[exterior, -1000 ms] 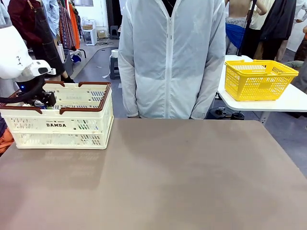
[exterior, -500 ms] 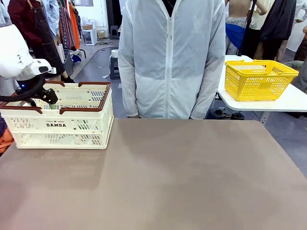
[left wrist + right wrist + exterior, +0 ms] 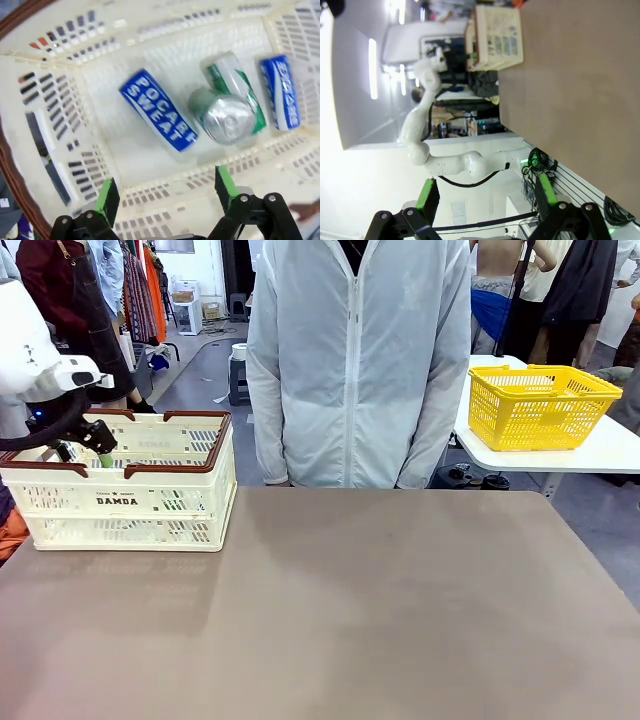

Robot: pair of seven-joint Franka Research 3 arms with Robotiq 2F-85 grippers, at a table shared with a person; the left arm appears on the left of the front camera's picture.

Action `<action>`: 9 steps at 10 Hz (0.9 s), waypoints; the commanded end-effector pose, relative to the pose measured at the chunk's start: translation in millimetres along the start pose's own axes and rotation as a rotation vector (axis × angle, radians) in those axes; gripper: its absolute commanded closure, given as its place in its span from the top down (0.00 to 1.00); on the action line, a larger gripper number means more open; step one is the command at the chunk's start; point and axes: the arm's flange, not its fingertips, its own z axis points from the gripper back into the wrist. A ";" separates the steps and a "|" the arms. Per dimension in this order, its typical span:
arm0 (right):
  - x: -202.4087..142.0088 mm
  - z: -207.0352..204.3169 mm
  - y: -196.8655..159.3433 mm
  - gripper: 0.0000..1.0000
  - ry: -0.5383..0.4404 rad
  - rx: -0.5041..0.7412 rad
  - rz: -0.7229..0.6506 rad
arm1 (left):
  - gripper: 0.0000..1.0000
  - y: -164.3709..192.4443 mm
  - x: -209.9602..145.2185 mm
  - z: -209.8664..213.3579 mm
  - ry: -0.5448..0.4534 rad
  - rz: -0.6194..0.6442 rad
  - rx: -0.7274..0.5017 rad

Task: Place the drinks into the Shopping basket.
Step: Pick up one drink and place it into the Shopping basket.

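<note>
Raised a little since a second ago and now spread wide with nothing held, the left gripper (image 3: 166, 192) hovers above the Shopping basket (image 3: 150, 502), where two green cans lie between two blue cans (image 3: 157, 110), while the right gripper (image 3: 483, 192) also gapes empty.

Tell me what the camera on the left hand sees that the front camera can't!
The left wrist camera looks down into the basket and sees cans lying on the bottom: a blue can, two green cans and a second blue can. The front camera sees other things: a person in a white jacket, the brown table and a yellow basket. Both see the white basket and the open left hand over it.
</note>
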 end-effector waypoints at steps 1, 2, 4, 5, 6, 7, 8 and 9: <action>-1.3 1.5 3.9 1.00 0.008 -0.002 -0.014 | 1.00 -2.8 -50.6 32.2 0.052 -0.084 -0.166; -1.3 1.5 3.9 1.00 0.008 -0.002 -0.014 | 1.00 -1.4 -79.0 54.9 0.025 -0.054 -0.284; -1.3 1.5 3.9 1.00 0.008 -0.002 -0.014 | 1.00 6.3 -148.6 91.3 -0.100 0.180 -0.600; -1.3 1.5 3.9 1.00 0.008 -0.002 -0.014 | 1.00 21.6 -183.4 102.5 -0.213 0.115 -0.798; -1.3 1.5 3.9 1.00 0.008 -0.002 -0.014 | 1.00 36.7 -207.7 110.5 -0.396 0.165 -0.933; -1.3 1.5 3.9 1.00 0.008 -0.002 -0.014 | 1.00 50.7 -221.5 113.2 -0.389 0.109 -1.035; -1.3 1.5 3.9 1.00 0.008 -0.002 -0.014 | 1.00 62.4 -223.1 109.2 -0.401 0.080 -1.080; -1.3 1.5 3.9 1.00 0.008 -0.002 -0.014 | 1.00 66.8 -218.3 104.7 -0.396 0.049 -1.146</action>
